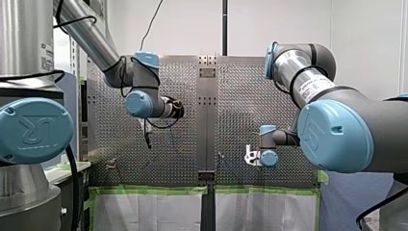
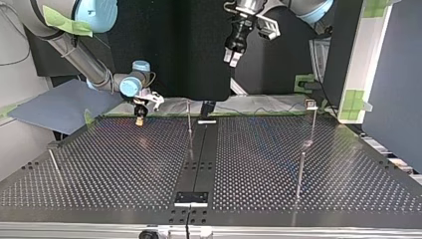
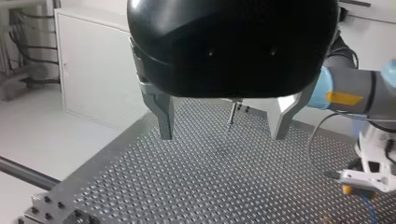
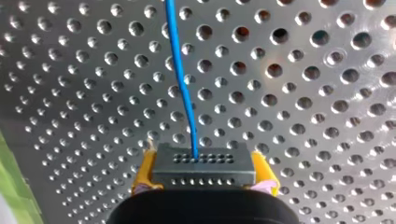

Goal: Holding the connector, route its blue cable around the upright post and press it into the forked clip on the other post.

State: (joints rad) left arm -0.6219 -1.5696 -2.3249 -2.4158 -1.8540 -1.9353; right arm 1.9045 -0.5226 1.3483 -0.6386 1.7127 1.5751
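In the right wrist view a grey connector (image 4: 204, 163) with rows of small holes sits between the yellow pads (image 4: 144, 170) of my right gripper (image 4: 204, 179), which is shut on it. Its blue cable (image 4: 180, 70) runs ahead over the perforated table. In the top view my right gripper (image 2: 140, 118) hovers low at the table's far left edge. A thin upright post (image 2: 189, 117) stands just right of it. A post with a clip on top (image 2: 311, 104) stands at the far right. My left gripper (image 2: 232, 56) hangs high above the middle, open with nothing between its metal fingers (image 3: 163, 116).
Another thin post (image 2: 300, 174) rises at the top view's near right, and a leaning one (image 2: 54, 164) at its near left. A dark strip (image 2: 199, 154) with brackets runs down the table's middle. Green tape edges the far rim (image 2: 303, 79).
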